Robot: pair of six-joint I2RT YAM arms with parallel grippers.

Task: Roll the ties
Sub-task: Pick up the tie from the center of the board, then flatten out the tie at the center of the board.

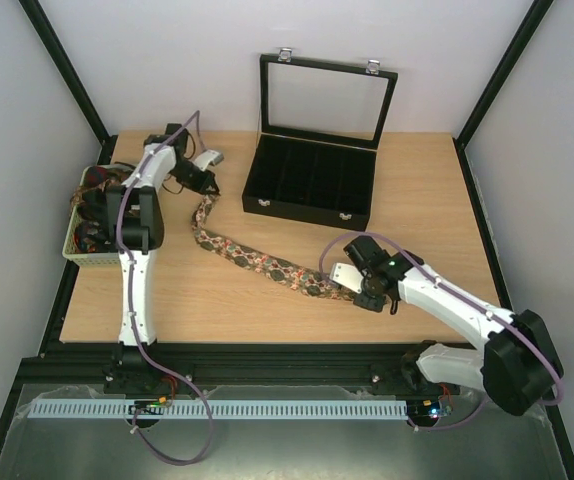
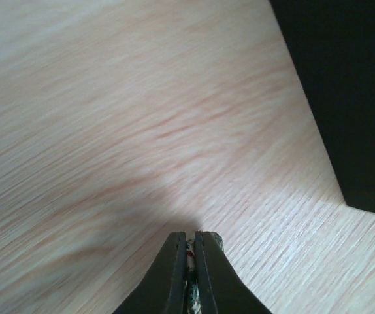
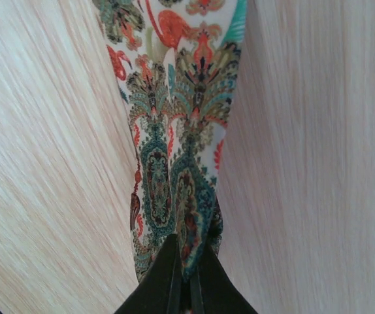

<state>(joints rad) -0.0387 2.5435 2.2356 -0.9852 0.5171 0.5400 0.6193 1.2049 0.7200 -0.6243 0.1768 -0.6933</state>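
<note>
A long paisley tie (image 1: 257,260) lies stretched across the wooden table (image 1: 267,315), running from the back left to the front right. My left gripper (image 1: 207,188) is shut on its narrow end, and a sliver of printed fabric (image 2: 190,252) shows between the black fingers (image 2: 172,261). My right gripper (image 1: 352,285) is shut on the wide end. In the right wrist view the tie (image 3: 174,131) spreads away from the closed jaws, which pinch a raised fold of it (image 3: 189,255). More ties (image 1: 97,205) are bunched in a basket at the left edge.
A black compartmented case (image 1: 312,185) stands open at the back centre with its glass lid (image 1: 325,100) upright; its dark side (image 2: 344,91) fills the right of the left wrist view. The woven basket (image 1: 79,255) sits at the table's left edge. Black frame rails border the table.
</note>
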